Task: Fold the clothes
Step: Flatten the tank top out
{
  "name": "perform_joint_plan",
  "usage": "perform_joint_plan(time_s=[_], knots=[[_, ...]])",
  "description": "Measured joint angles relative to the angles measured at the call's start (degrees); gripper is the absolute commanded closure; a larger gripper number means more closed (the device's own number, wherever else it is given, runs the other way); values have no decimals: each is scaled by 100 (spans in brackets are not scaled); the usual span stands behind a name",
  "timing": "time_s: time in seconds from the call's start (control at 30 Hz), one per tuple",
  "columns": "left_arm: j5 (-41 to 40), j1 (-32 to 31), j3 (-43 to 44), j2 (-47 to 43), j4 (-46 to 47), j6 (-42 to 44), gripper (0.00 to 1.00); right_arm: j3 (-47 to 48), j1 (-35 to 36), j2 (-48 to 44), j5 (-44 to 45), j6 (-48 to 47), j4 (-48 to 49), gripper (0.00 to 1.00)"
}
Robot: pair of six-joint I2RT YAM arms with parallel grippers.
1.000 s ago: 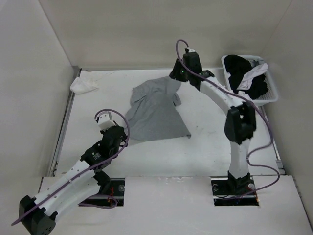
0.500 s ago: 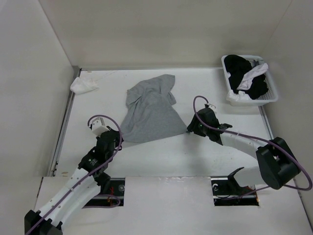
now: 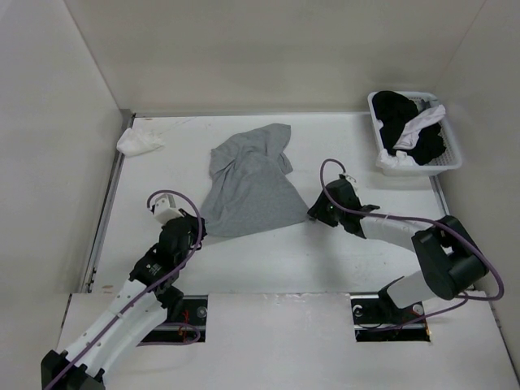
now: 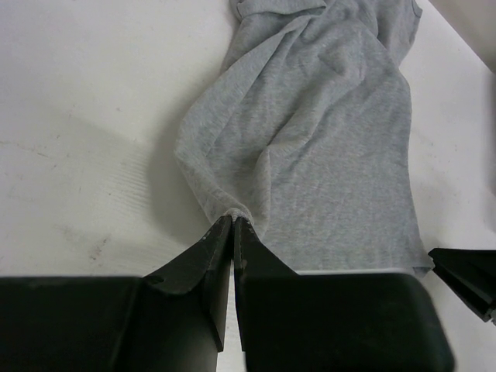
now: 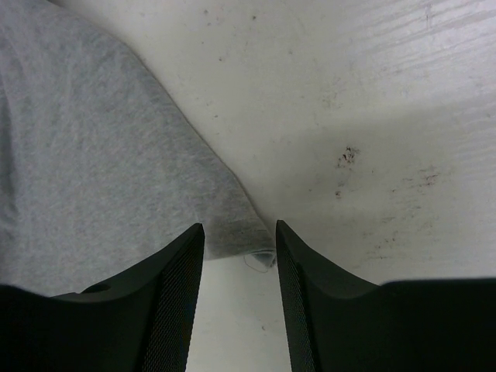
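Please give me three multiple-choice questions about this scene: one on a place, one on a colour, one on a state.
1. Where is the basket? A far right B far left C near middle
2. What colour is the top? A red B grey C blue
3. How is the left tool? A open B out of view C shut on the top
1 A, by the far right corner. 2 B, light grey fabric. 3 C, it pinches the top's corner.
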Motion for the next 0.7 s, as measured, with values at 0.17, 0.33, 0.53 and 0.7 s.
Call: perform_joint_plan(time_s=[0.17, 0.33, 0.53, 0.7], knots=[[33, 24, 0, 11, 4, 46, 96, 61, 2, 199, -129, -17, -33, 69], [42, 76, 9, 70, 111, 74, 97, 264, 28, 219, -179, -166, -162, 100], [195, 68, 350, 551, 372, 96, 97, 1294, -28, -756, 588, -883, -1665, 97], [339, 129, 651, 422, 535, 131, 97, 2465, 914, -1397, 1534, -1412, -2260, 87]])
